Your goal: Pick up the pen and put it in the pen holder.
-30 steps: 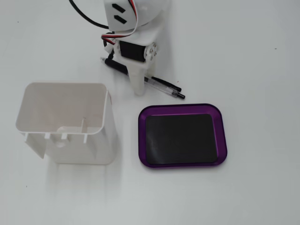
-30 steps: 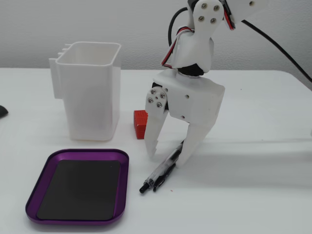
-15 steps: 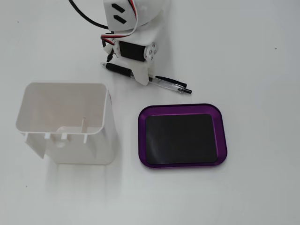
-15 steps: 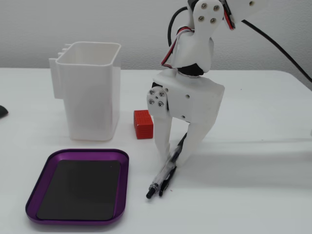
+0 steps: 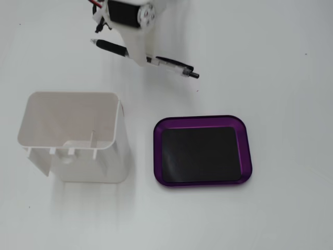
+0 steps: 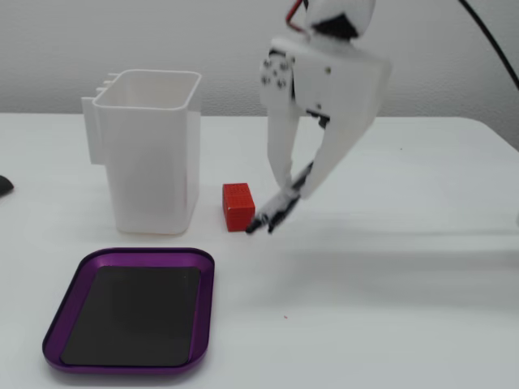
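My white gripper (image 5: 138, 58) is shut on a black and clear pen (image 5: 169, 65) and grips it near its middle. The pen lies nearly level, a little above the table, with one end toward the top left of this view. In the other fixed view the gripper (image 6: 293, 191) points down and the pen (image 6: 272, 214) sticks out toward the camera between the fingers. The white rectangular pen holder (image 5: 73, 136) stands open and empty below and left of the gripper. It also shows in the side-on fixed view (image 6: 154, 154), left of the gripper.
A purple tray (image 5: 247, 151) with a black inner mat lies right of the holder; it also shows in the side-on fixed view (image 6: 73, 279). A small red block (image 6: 238, 207) stands between holder and gripper. A dark object (image 6: 4, 185) sits at the left edge.
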